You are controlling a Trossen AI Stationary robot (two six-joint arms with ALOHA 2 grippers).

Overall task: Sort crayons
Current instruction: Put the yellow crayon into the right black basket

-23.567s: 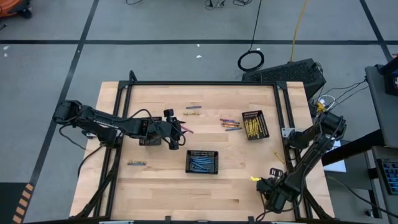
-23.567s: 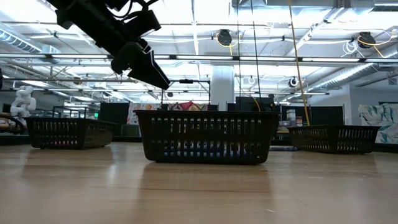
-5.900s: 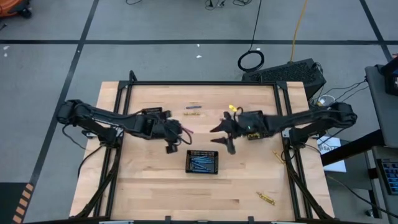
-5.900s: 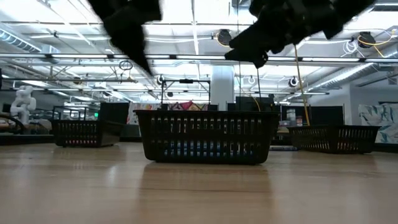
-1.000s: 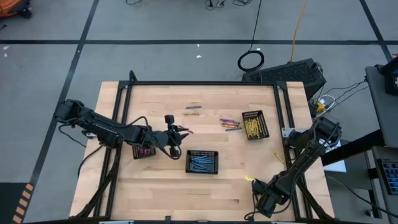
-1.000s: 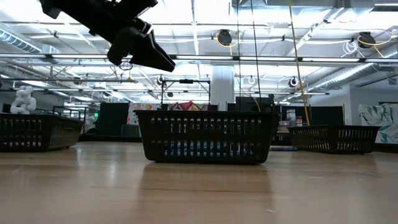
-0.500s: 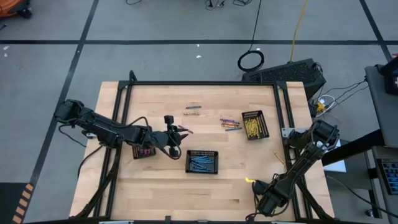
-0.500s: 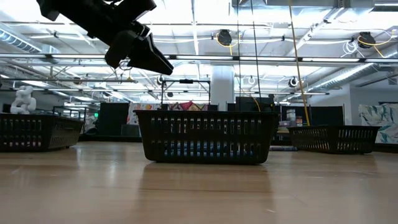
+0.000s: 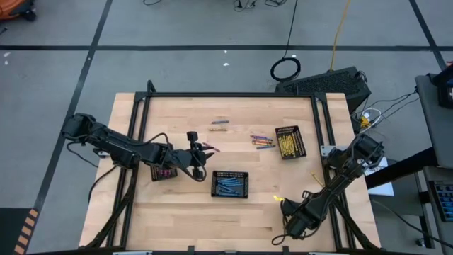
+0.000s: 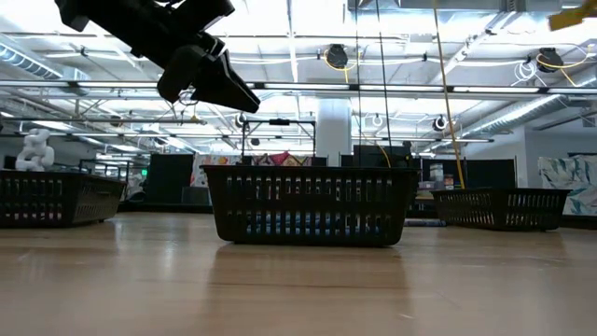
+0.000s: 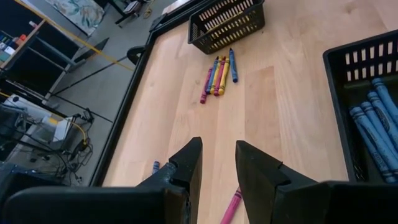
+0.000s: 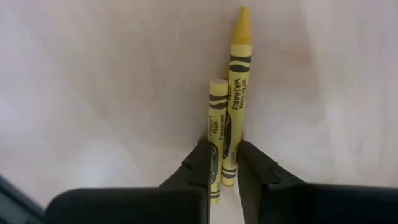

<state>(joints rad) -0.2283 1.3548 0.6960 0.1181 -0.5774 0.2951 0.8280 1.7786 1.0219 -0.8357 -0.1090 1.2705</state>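
Pinching two yellow crayons (image 12: 229, 106) lengthwise, right end effector (image 12: 222, 163) grips.

Three trays are set on the table (image 9: 177, 219): one (image 9: 231, 183) near the middle, one (image 9: 289, 142) farther and to the right, and one (image 9: 163, 172) to the left, below the left arm. A cluster of crayons (image 9: 262, 141) is laid just left of the far-right tray. More crayons (image 9: 219, 125) are placed farther back, left of the cluster.
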